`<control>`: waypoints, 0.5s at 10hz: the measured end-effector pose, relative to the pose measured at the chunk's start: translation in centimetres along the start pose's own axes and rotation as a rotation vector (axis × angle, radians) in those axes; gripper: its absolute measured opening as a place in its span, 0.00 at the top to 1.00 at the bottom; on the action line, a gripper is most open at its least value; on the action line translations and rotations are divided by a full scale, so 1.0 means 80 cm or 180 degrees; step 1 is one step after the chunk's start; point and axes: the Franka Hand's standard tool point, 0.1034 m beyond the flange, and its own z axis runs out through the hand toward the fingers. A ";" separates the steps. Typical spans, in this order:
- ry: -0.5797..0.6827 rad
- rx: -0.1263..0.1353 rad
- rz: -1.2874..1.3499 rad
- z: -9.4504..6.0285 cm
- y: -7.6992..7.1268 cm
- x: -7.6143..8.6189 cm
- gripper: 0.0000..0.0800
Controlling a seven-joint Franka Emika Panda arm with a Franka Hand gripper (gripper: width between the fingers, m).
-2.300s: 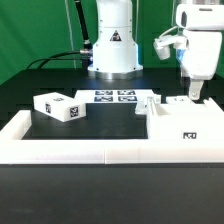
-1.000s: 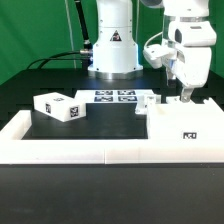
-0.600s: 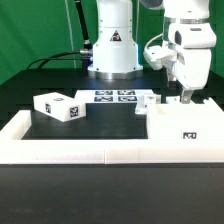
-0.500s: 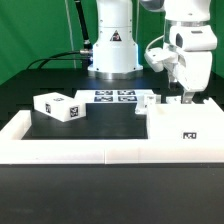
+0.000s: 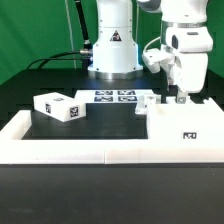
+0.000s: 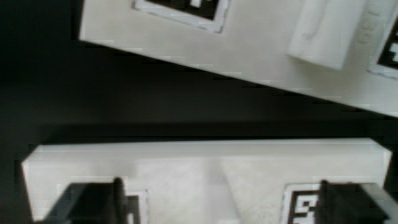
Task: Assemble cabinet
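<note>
The largest cabinet part (image 5: 185,122) is a wide white piece with a small tag on its front, at the exterior view's right, against the border rail. My gripper (image 5: 180,97) hangs low behind it, over a smaller white part with tags. In the wrist view the gripper (image 6: 228,205) is open, its dark fingers (image 6: 98,203) wide apart on either side of this smaller part (image 6: 231,170), and nothing is held. A second cabinet block (image 5: 57,106) with tags lies at the exterior view's left. A small white part (image 5: 150,102) sits by the marker board and also shows in the wrist view (image 6: 331,38).
The marker board (image 5: 113,96) lies in front of the robot base and does not show in the wrist view (image 6: 187,45). The low white border rail (image 5: 90,152) runs along the front and up both sides. Black table lies between the parts.
The arm has shifted toward the exterior view's left along the back of the right-hand cabinet piece. The parts have not moved.
</note>
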 end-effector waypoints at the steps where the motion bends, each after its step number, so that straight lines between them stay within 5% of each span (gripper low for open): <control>1: 0.0001 0.0001 0.0010 0.000 0.000 -0.002 0.50; 2: 0.0002 0.0003 0.0018 0.000 0.000 -0.003 0.50; 4: 0.0003 0.0005 0.0029 0.001 0.000 -0.005 0.90; 5: 0.0003 0.0006 0.0031 0.001 0.000 -0.005 0.97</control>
